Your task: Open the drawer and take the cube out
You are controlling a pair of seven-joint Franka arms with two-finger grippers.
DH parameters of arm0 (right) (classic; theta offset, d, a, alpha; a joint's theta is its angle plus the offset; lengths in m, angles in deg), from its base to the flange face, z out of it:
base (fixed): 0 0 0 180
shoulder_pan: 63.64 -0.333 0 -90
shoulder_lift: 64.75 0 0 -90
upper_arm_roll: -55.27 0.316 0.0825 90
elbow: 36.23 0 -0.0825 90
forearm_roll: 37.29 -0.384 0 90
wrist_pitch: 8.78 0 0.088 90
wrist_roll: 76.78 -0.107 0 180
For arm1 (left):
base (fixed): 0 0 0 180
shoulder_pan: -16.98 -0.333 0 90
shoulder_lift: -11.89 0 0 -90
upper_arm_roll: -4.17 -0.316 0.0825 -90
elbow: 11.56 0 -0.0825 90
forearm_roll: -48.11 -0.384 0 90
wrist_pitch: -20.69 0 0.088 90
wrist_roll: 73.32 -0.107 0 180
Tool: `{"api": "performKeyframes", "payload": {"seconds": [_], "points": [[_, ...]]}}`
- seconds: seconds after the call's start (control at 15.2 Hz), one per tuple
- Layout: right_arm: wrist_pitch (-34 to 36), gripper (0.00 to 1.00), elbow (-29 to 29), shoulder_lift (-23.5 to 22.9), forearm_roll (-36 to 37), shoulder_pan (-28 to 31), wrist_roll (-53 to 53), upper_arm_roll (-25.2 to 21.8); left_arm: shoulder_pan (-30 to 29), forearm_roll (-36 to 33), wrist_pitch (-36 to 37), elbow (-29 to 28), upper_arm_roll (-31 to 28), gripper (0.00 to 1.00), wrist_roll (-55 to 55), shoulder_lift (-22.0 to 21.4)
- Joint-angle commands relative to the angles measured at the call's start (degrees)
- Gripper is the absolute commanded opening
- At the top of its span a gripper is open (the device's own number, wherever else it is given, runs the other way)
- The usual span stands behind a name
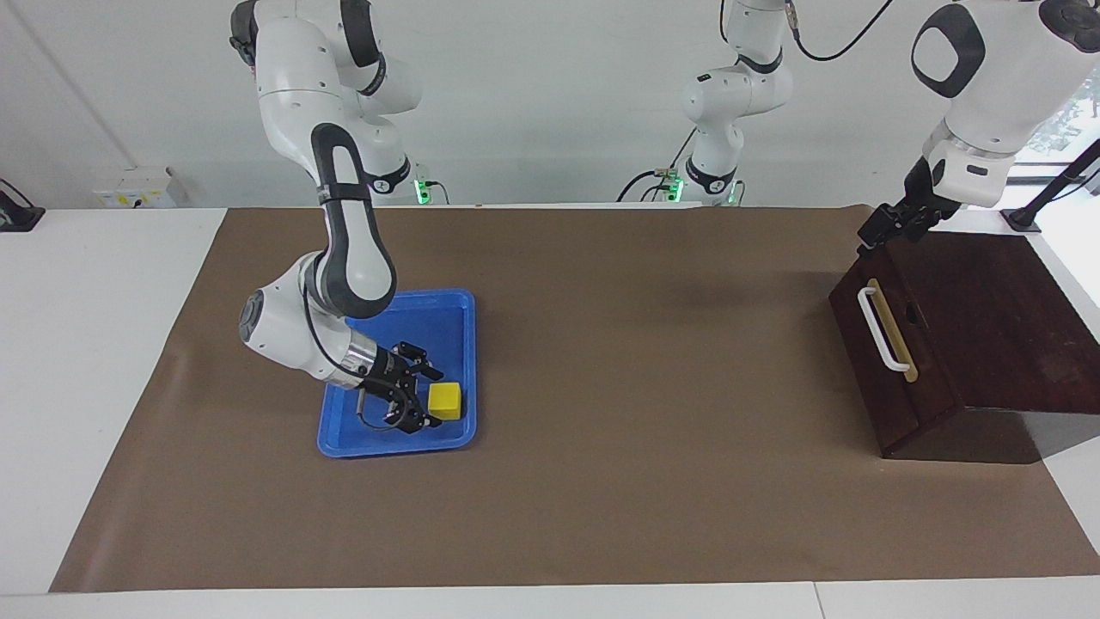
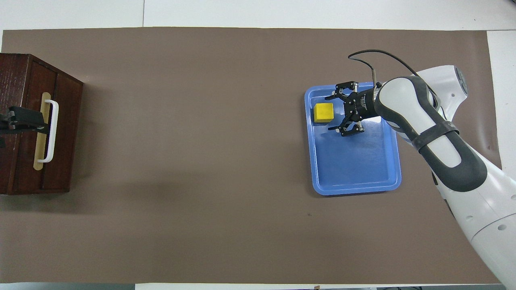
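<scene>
Cube out and in the tray, drawer shut again

Going across the facing view: the right pincer point(image 1: 423, 397) sits low in the blue tray point(image 1: 447, 314), its fingers spread, just beside the cube point(image 1: 445, 400) and apart from it. The cube rests on the tray floor at the end farther from the robots. Over the dark wooden box point(image 1: 1005, 309), the left pincer point(image 1: 878, 232) hangs raised above the drawer point(image 1: 889, 361), whether spread or pressed together I cannot tell. Judging by this, the task looks nearly finished; only pulling the arms clear remains.

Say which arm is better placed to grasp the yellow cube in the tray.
Right, probably: the right gripper, fingers open, sits in the blue tray beside the cube; the left gripper hangs over the drawer.
</scene>
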Motion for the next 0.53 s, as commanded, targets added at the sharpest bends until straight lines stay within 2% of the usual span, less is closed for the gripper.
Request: {"api": "performKeyframes", "payload": {"seconds": [0.0, 0.2, 0.46], "points": [[4.10, 0.99, -0.73, 3.69, 2.13, 0.57, -0.60, -0.86, 3.64, 0.60, -0.24, -0.49, -0.27, 1.00, -0.81, -0.58], [10.68, 0.99, 1.29, 8.61, 6.77, 0.57, -1.84, -3.13, 4.62, 0.43, 0.81, -0.41, -0.27, 1.00, -1.86, -0.58], [18.59, 1.00, 5.32, 16.17, 17.93, 1.62, 0.08, -4.81, 4.62, -0.01, 3.87, 2.30, -0.27, 1.00, -2.48, 0.39]]}}
